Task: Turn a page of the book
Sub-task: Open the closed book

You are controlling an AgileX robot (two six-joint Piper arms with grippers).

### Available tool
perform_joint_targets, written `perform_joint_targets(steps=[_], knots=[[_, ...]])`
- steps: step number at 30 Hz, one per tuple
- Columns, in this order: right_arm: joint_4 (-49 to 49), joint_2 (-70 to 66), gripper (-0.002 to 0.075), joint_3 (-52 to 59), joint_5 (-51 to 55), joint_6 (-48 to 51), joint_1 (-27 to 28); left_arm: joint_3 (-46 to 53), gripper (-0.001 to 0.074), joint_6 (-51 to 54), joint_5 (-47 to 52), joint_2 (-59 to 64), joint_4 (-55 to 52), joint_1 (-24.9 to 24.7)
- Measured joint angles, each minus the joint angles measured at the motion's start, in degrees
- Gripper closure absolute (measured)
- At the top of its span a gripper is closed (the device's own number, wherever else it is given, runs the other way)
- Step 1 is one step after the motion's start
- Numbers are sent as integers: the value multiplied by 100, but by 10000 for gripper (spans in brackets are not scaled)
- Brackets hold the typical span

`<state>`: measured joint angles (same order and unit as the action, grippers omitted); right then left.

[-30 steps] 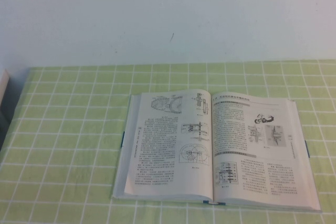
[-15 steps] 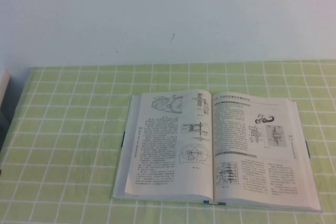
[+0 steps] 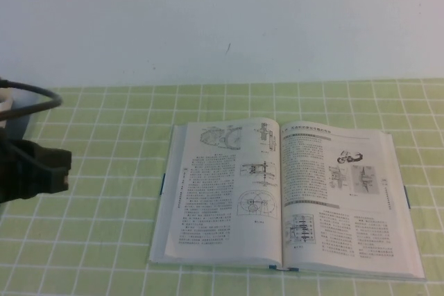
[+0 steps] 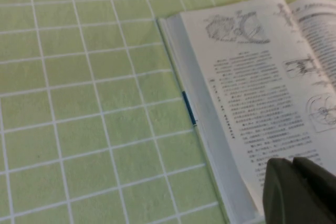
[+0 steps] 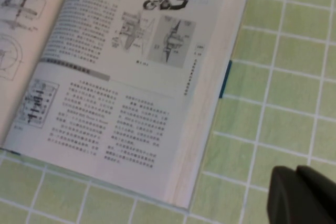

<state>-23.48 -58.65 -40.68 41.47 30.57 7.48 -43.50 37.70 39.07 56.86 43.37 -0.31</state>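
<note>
The book (image 3: 284, 195) lies open and flat on the green checked tablecloth (image 3: 104, 123), with blue cover edges showing. Its left page (image 3: 222, 185) and right page (image 3: 347, 192) carry dense text and line drawings. My left arm (image 3: 35, 168) shows at the left edge of the high view, apart from the book. In the left wrist view my left gripper (image 4: 294, 182) is shut and empty, with the left page (image 4: 252, 87) behind it. My right gripper (image 5: 299, 192) is shut and empty over the cloth beside the book's right edge (image 5: 210, 108); it is out of the high view.
A white wall (image 3: 222, 19) stands behind the table. A black cable (image 3: 28, 98) loops over my left arm. Green cloth surrounds the book on all sides, widest to its left (image 4: 79, 103).
My left arm has come into the high view from the left edge. The book and its pages have not moved.
</note>
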Motion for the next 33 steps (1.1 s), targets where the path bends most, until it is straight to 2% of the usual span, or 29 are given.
perform_joint_targets(steps=[3, 8, 10, 15, 17, 25, 33], knots=[[-252, -519, 729, -283, 168, 247, 0, -8, 739, 29, -461, 385, -63, -321], [-872, -1161, 706, -377, 229, 856, 0, -32, 739, 41, -1192, 890, 175, -1185], [-1165, -1457, 642, -377, 250, 1168, 0, -56, 739, 51, -1445, 1143, 232, -1629], [-1959, -2082, 398, -383, 253, 1839, 0, -388, 739, 85, -1929, 1921, 306, -2623], [-2128, -2275, 361, -436, 253, 1976, 0, -637, 739, 114, -2090, 2343, 321, -2893], [-2278, -2954, 388, -827, 242, 2094, 0, -1819, 739, 348, -2256, 4016, 344, -3555], [-2704, -3705, 388, -967, 204, 2293, 0, -2603, 739, 379, -2014, 5269, 363, -3577]])
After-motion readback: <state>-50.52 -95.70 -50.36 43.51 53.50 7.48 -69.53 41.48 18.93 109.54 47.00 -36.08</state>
